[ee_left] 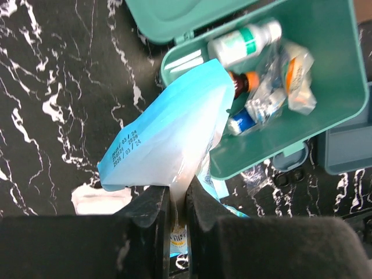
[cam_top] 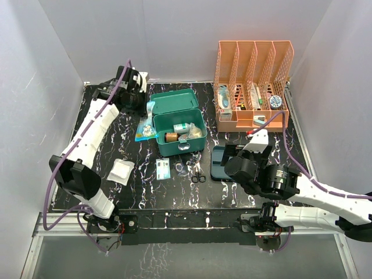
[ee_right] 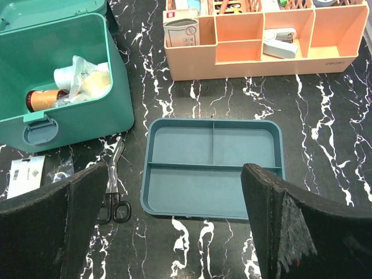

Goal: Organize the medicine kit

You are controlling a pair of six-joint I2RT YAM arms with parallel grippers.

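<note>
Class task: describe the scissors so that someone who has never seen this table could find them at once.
Find the open teal medicine kit in the middle of the black marbled table. In front of it, left of the flat blue-grey tray, lie the scissors: silver blades and black finger loops, unlike the white packet and clear wrapper beside them.

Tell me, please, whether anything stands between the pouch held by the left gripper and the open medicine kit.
Nothing visible does: the left gripper holds the blue pouch at the rim of the medicine kit, whose lid is open.
</note>
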